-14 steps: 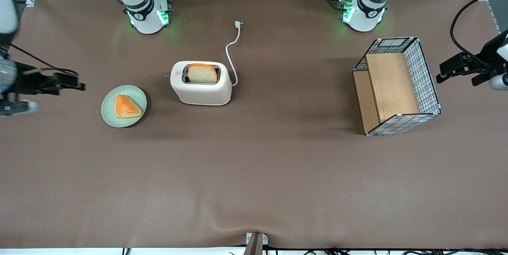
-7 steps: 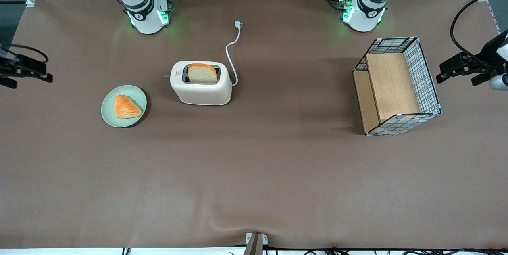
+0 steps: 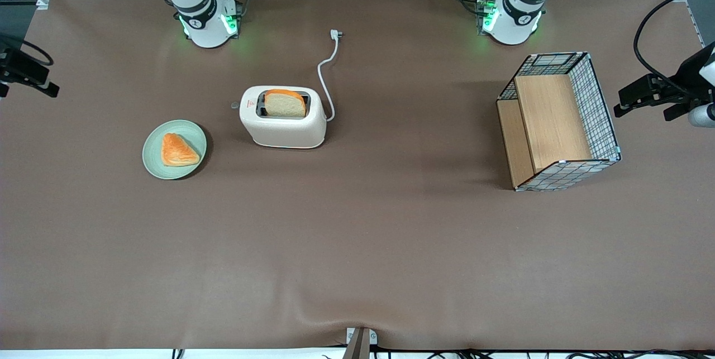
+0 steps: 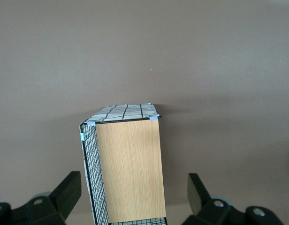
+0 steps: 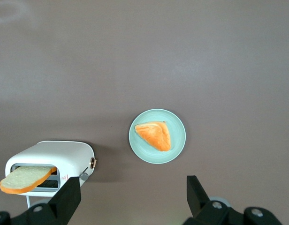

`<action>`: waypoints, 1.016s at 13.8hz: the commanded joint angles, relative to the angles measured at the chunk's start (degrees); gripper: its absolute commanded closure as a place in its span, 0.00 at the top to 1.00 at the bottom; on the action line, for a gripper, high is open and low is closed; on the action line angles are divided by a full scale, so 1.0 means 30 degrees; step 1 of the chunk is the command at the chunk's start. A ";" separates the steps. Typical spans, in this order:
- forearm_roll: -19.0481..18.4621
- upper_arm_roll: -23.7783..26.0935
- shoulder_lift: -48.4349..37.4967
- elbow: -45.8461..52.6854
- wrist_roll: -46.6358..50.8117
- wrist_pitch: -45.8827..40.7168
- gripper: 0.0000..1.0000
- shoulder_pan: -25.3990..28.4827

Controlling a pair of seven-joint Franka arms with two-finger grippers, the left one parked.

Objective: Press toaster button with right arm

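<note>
The job is at its very end, as I read it: the retreat step, with the hand drawn back and up from the toaster. The right arm's black two-finger hand [image 5: 130,199] hangs high up at the working arm's edge of the brown worktop [image 3: 357,247], well apart from the toaster; in the front view only a dark bit of it [image 3: 25,71] pokes in at the frame edge. Its two fingers [image 5: 67,199] stand wide apart with nothing between them, so the hand is released and carrying nothing.

The small cream-white rounded-box toaster [image 3: 283,119] sits on the worktop between the two arm bases and a little nearer the front camera than they are. A slice of bread with an orange-brown crust [image 3: 285,103] stands up out of its long top slot. The tiny grey round-tipped lever knob [image 3: 235,105] sticks out from the narrow end that faces the working arm's end of the worktop, just beside a small red logo [image 3: 243,105]. The thin white power cord [image 3: 327,77] trails away toward the arm bases, its plug lying loose on the worktop.

Near that same narrow end lies a pale green round plate [image 3: 192,166] holding a triangular golden pastry [image 3: 177,150], a bit nearer the front camera than the toaster.

The next move, I'd judge, calls for the hand to just stay up at the worktop's edge, away from the toaster. The knob is small, so a fingertip had to land squarely on top and push straight down.
</note>
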 commanded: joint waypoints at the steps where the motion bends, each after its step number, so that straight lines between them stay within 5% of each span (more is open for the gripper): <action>1: -0.0460 0.0384 -0.1418 -0.1838 0.0122 0.0904 1.00 -0.0337; 14: -0.1281 0.0326 -0.0333 -0.0135 0.0149 0.0845 1.00 -0.0190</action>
